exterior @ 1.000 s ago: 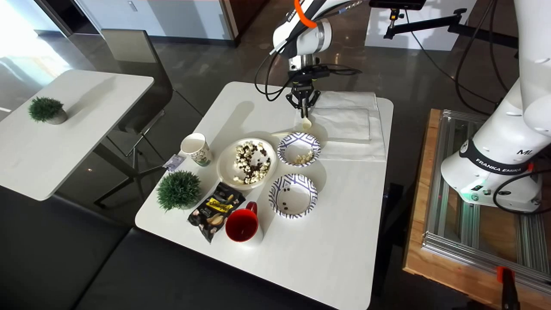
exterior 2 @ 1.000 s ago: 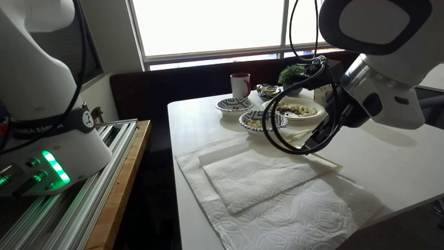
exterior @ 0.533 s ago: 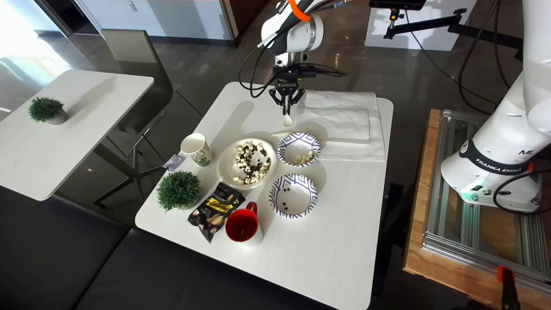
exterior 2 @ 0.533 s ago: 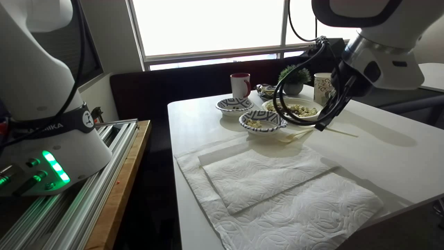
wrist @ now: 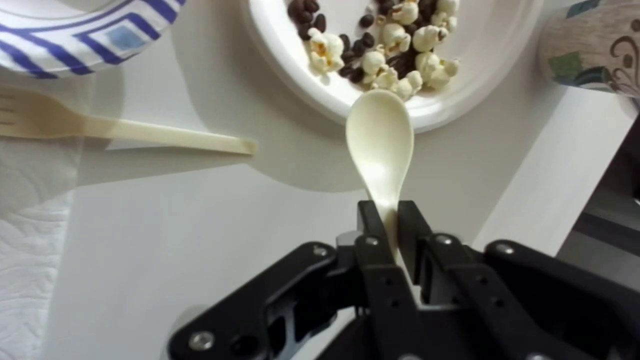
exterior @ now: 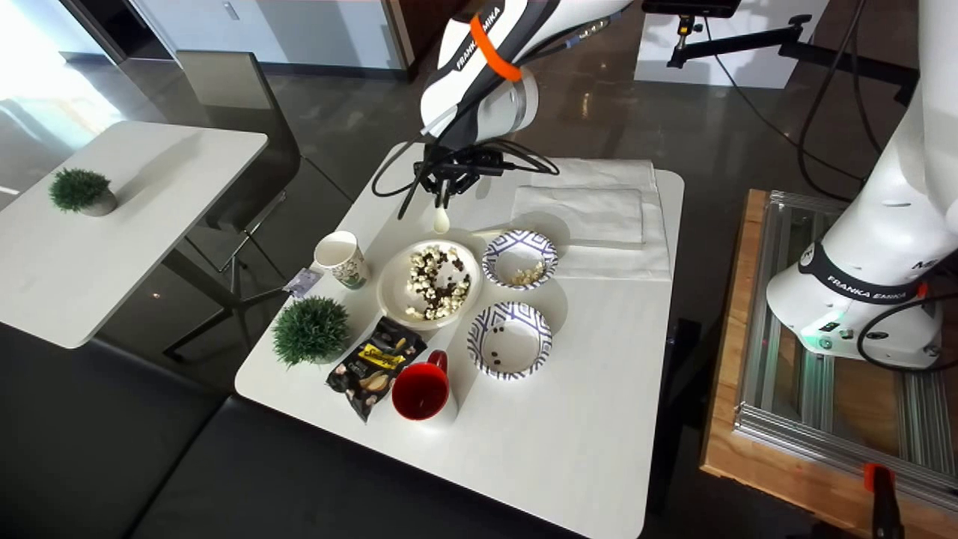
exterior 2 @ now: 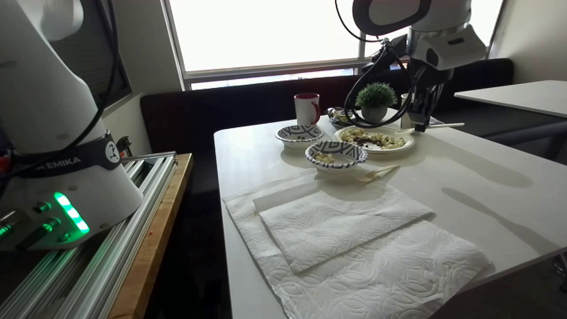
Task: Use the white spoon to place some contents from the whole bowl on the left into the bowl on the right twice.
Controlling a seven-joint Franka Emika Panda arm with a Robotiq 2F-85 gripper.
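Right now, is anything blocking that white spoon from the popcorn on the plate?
Nothing visible but the plate rim. In the wrist view, the white spoon, held between the fingers, overlaps it, with popcorn just beyond.

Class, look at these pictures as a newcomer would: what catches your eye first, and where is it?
Probably the pale spoon held in the gripper, central in the wrist view, its tip overlapping the rim of the white dish there. On that dish, white popcorn contrasts with dark bean-like pieces. In an exterior view, the red-lined mug also stands out, beside the black snack packet.
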